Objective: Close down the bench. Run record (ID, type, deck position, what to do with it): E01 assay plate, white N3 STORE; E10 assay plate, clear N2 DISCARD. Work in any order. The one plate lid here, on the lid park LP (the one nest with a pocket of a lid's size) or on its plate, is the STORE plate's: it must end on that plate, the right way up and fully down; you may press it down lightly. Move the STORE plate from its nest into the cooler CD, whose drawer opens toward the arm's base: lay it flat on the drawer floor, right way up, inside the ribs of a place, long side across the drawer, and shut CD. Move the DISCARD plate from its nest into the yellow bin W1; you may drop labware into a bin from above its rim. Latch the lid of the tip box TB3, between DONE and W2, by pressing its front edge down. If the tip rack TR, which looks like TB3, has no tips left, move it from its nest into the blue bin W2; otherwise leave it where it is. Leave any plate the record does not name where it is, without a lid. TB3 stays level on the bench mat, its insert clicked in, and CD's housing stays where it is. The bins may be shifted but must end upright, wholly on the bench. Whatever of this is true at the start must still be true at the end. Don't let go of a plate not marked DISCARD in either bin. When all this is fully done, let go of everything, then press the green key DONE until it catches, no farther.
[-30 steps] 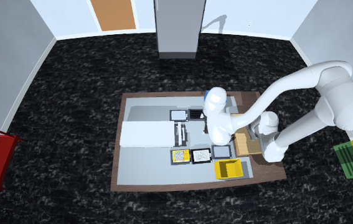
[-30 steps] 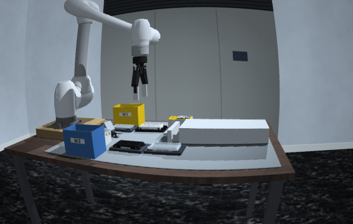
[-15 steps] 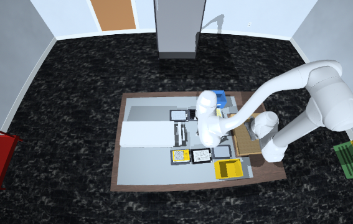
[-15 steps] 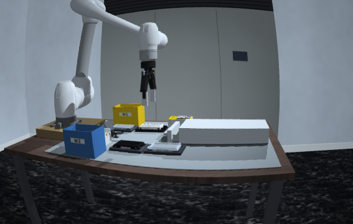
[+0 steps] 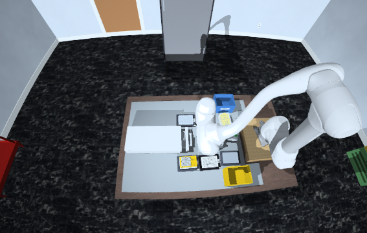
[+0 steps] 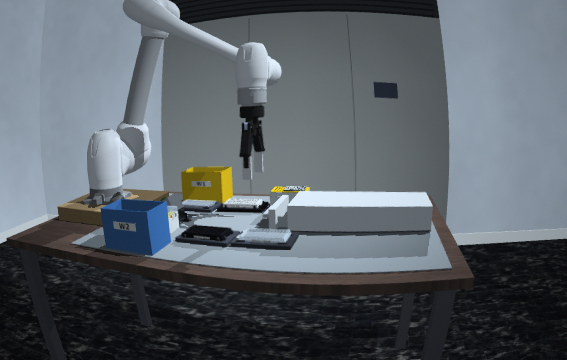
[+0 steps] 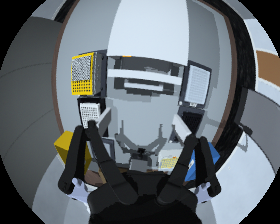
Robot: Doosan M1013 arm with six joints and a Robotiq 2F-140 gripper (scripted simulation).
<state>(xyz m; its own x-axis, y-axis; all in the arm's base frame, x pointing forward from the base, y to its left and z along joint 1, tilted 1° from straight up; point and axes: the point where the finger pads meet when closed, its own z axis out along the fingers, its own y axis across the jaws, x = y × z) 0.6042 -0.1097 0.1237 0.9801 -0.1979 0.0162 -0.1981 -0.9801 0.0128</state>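
Observation:
My gripper (image 6: pixel 252 172) is open and empty, hanging high above the middle of the bench; its two fingers frame the wrist view (image 7: pixel 140 185). Below it lie a white plate (image 5: pixel 211 162) in a black nest, a yellow-framed plate (image 5: pixel 188 162) beside it, and a pale plate (image 5: pixel 186 120) across the deck. A grey lid (image 5: pixel 229 157) sits flat in its nest by the yellow bin W1 (image 5: pixel 237 175). The white cooler CD (image 5: pixel 152 139) lies at the left with its drawer front (image 5: pixel 188 139) toward the arm. The blue bin W2 (image 5: pixel 224 102) and the tip box TB3 (image 5: pixel 224 119) are at the far side.
A black plate sits next to the pale plate (image 6: pixel 265 235); my arm hides it in the overhead view. The arm's base stands on a tan block (image 5: pixel 254 140) at the bench's right edge. The DONE key is hidden by the arm.

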